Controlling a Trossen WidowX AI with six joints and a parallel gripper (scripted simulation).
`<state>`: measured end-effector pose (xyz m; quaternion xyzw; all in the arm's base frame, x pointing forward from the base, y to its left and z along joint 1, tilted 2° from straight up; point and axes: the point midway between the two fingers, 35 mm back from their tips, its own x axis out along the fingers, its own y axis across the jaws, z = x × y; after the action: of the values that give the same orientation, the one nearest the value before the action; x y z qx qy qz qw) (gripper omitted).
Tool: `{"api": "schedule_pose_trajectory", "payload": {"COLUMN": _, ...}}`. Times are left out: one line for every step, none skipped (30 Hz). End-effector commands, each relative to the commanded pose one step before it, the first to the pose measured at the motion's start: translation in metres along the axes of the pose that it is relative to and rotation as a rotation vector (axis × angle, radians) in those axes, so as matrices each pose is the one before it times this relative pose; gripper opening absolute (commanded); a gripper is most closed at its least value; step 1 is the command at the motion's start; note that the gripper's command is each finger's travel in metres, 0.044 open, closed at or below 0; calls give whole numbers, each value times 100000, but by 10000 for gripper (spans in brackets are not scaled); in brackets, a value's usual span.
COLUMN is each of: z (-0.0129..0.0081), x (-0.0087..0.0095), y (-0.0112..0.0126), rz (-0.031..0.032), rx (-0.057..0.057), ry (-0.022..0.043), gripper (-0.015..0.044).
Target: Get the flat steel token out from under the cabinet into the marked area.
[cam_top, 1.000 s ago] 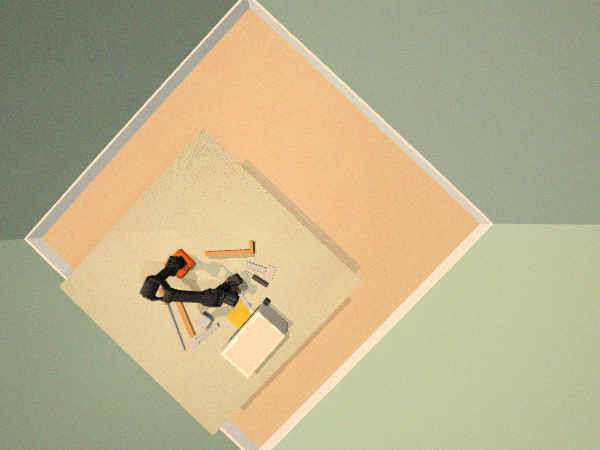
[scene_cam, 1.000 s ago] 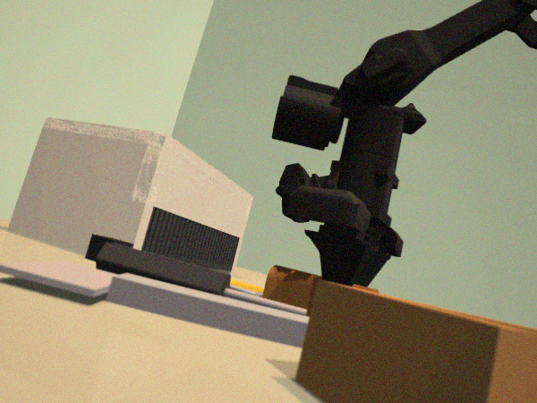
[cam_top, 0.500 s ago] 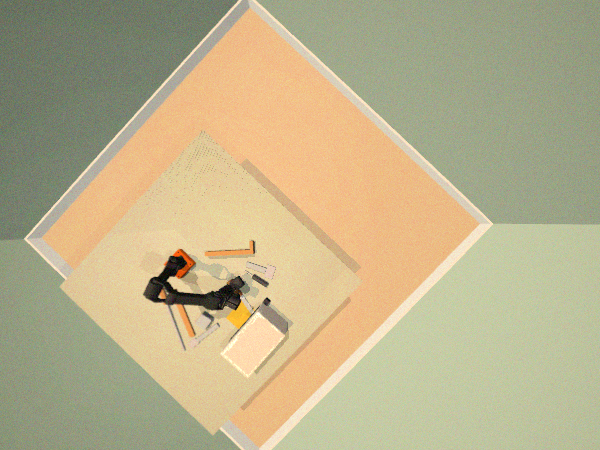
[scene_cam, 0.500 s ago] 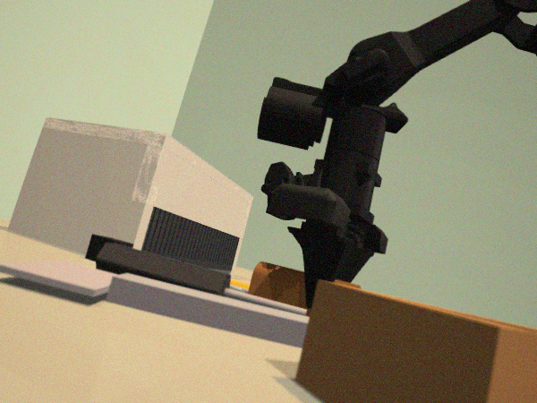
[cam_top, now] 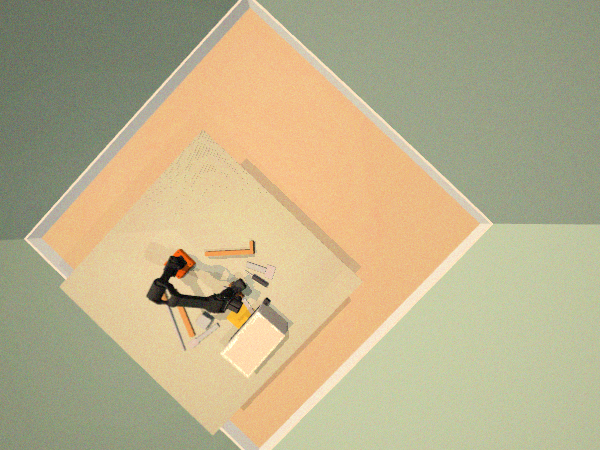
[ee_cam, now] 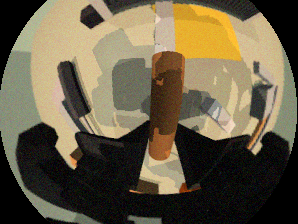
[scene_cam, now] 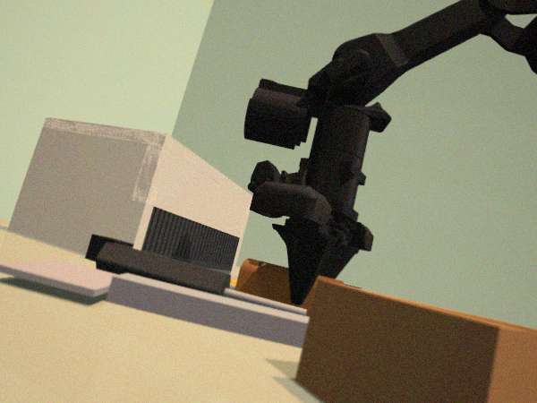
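From above, the black arm reaches from its orange base [cam_top: 183,262] toward the pale box-shaped cabinet [cam_top: 252,344], its black two-fingered gripper [cam_top: 239,292] hanging just by the yellow marked square [cam_top: 238,316] in front of it; loose orange and grey sticks lie scattered nearby. From the side, the gripper [scene_cam: 309,287] points down behind a big orange-brown block [scene_cam: 394,345] in the near right, and the cabinet's dark slotted vent [scene_cam: 190,239] faces us from the left. I cannot spot the flat steel token behind those slots; presumably it lies under there. Through the wrist view, the fingers are clamped partway shut on a brown wooden stick [ee_cam: 165,106], which points far toward the yellow square and the vent. I judge the token thin, stiff and slippery, hard to pinch off the table, so raking it out with the stick's far tip seems wiser.
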<state>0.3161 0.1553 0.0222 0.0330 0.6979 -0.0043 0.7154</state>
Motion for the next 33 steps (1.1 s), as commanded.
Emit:
{"api": "schedule_pose_trajectory", "payload": {"z": 570, "x": -41, "y": 30, "rz": 278, "rx": -397, "ry": -4, "gripper": 0}}
{"api": "schedule_pose_trajectory", "payload": {"z": 113, "x": -3, "y": 2, "rz": 0, "rx": 0, "ry": -11, "gripper": 0}}
{"api": "schedule_pose_trajectory", "payload": {"z": 107, "x": -3, "y": 2, "rz": 0, "rx": 0, "ry": -10, "gripper": 0}}
{"api": "schedule_pose_trajectory", "payload": {"z": 107, "x": -3, "y": 2, "rz": 0, "rx": 0, "ry": -10, "gripper": 0}}
{"api": "schedule_pose_trajectory", "payload": {"z": 107, "x": -3, "y": 2, "rz": 0, "rx": 0, "ry": -10, "gripper": 0}}
{"api": "schedule_pose_trajectory", "payload": {"z": 107, "x": -3, "y": 2, "rz": 0, "rx": 0, "ry": -10, "gripper": 0}}
{"api": "schedule_pose_trajectory", "payload": {"z": 108, "x": -3, "y": 2, "rz": 0, "rx": 0, "ry": -10, "gripper": 0}}
{"api": "schedule_pose_trajectory", "payload": {"z": 108, "x": -3, "y": 2, "rz": 0, "rx": 0, "ry": -10, "gripper": 0}}
{"api": "schedule_pose_trajectory", "payload": {"z": 108, "x": -3, "y": 2, "rz": 0, "rx": 0, "ry": -10, "gripper": 0}}
{"api": "schedule_pose_trajectory", "payload": {"z": 108, "x": -3, "y": 2, "rz": 0, "rx": 0, "ry": -10, "gripper": 0}}
{"api": "schedule_pose_trajectory", "payload": {"z": 108, "x": -3, "y": 1, "rz": 0, "rx": 0, "ry": -11, "gripper": 0}}
{"api": "schedule_pose_trajectory", "payload": {"z": 108, "x": -3, "y": 2, "rz": 0, "rx": 0, "ry": -10, "gripper": 0}}
{"api": "schedule_pose_trajectory", "payload": {"z": 108, "x": -3, "y": 1, "rz": 0, "rx": 0, "ry": -11, "gripper": 0}}
{"api": "schedule_pose_trajectory", "payload": {"z": 108, "x": -3, "y": 1, "rz": 0, "rx": 0, "ry": -11, "gripper": 0}}
{"api": "schedule_pose_trajectory", "payload": {"z": 108, "x": -3, "y": 1, "rz": 0, "rx": 0, "ry": -11, "gripper": 0}}
{"api": "schedule_pose_trajectory", "payload": {"z": 108, "x": -3, "y": 1, "rz": 0, "rx": 0, "ry": -11, "gripper": 0}}
{"api": "schedule_pose_trajectory", "payload": {"z": 108, "x": -3, "y": 1, "rz": 0, "rx": 0, "ry": -11, "gripper": 0}}
{"api": "schedule_pose_trajectory", "payload": {"z": 103, "x": -3, "y": 1, "rz": 0, "rx": 0, "ry": -10, "gripper": 0}}
{"api": "schedule_pose_trajectory", "payload": {"z": 103, "x": -2, "y": 1, "rz": 0, "rx": 0, "ry": -10, "gripper": 0}}
{"api": "schedule_pose_trajectory", "payload": {"z": 103, "x": -3, "y": 1, "rz": 0, "rx": 0, "ry": -10, "gripper": 0}}
{"api": "schedule_pose_trajectory", "payload": {"z": 103, "x": -3, "y": 1, "rz": 0, "rx": 0, "ry": -10, "gripper": 0}}
{"api": "schedule_pose_trajectory", "payload": {"z": 103, "x": -3, "y": 1, "rz": 0, "rx": 0, "ry": -10, "gripper": 0}}
{"api": "schedule_pose_trajectory", "payload": {"z": 103, "x": -3, "y": 1, "rz": 0, "rx": 0, "ry": -10, "gripper": 0}}
{"api": "schedule_pose_trajectory", "payload": {"z": 103, "x": -3, "y": 1, "rz": 0, "rx": 0, "ry": -10, "gripper": 0}}
{"api": "schedule_pose_trajectory", "payload": {"z": 103, "x": -2, "y": 1, "rz": 0, "rx": 0, "ry": -10, "gripper": 0}}
{"api": "schedule_pose_trajectory", "payload": {"z": 103, "x": -2, "y": 1, "rz": 0, "rx": 0, "ry": -10, "gripper": 0}}
{"api": "schedule_pose_trajectory", "payload": {"z": 103, "x": -2, "y": 1, "rz": 0, "rx": 0, "ry": -10, "gripper": 0}}
{"api": "schedule_pose_trajectory", "payload": {"z": 103, "x": -2, "y": 1, "rz": 0, "rx": 0, "ry": -10, "gripper": 0}}
{"api": "schedule_pose_trajectory", "payload": {"z": 103, "x": -2, "y": 1, "rz": 0, "rx": 0, "ry": -10, "gripper": 0}}
{"api": "schedule_pose_trajectory", "payload": {"z": 103, "x": -2, "y": 1, "rz": 0, "rx": 0, "ry": -10, "gripper": 0}}
{"api": "schedule_pose_trajectory", "payload": {"z": 99, "x": -2, "y": 1, "rz": 0, "rx": 0, "ry": -10, "gripper": 0}}
{"api": "schedule_pose_trajectory", "payload": {"z": 99, "x": -2, "y": 1, "rz": 0, "rx": 0, "ry": -10, "gripper": 0}}
{"api": "schedule_pose_trajectory", "payload": {"z": 99, "x": -2, "y": 1, "rz": 0, "rx": 0, "ry": -10, "gripper": 0}}
